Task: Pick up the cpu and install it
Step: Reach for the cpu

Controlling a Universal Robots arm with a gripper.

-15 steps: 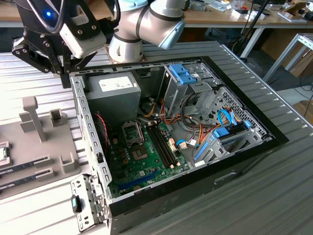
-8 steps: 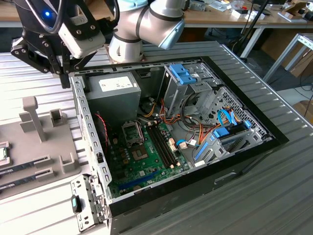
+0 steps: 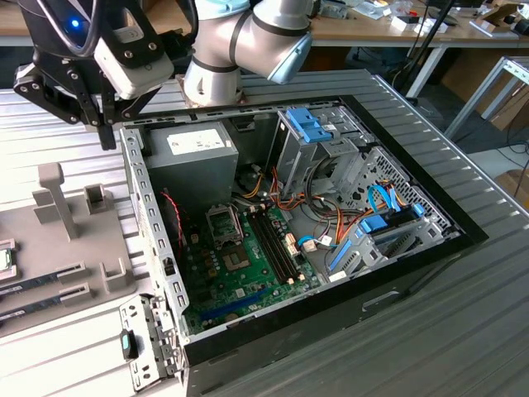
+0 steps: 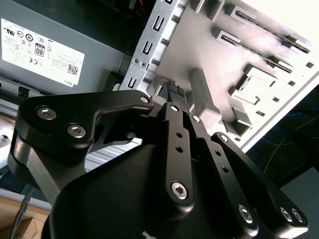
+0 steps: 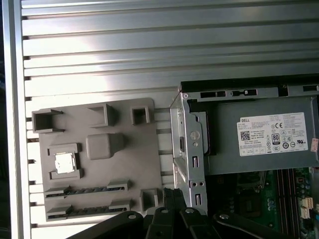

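Ribbed counter (image 3: 413,331) below; my gripper (image 3: 107,141) hangs empty and closed up by the case wall (image 3: 132,182); the cpu (image 5: 63,162) lies well apart on the grey tray (image 5: 139,149), toward the exterior view's left.

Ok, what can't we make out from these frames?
cpu: exterior view, cut off by the picture's left edge.
cpu orientation mark: first wrist view, too small.
socket: exterior view, too small to tell open or loaded; first wrist view, in shadow beside the case wall.
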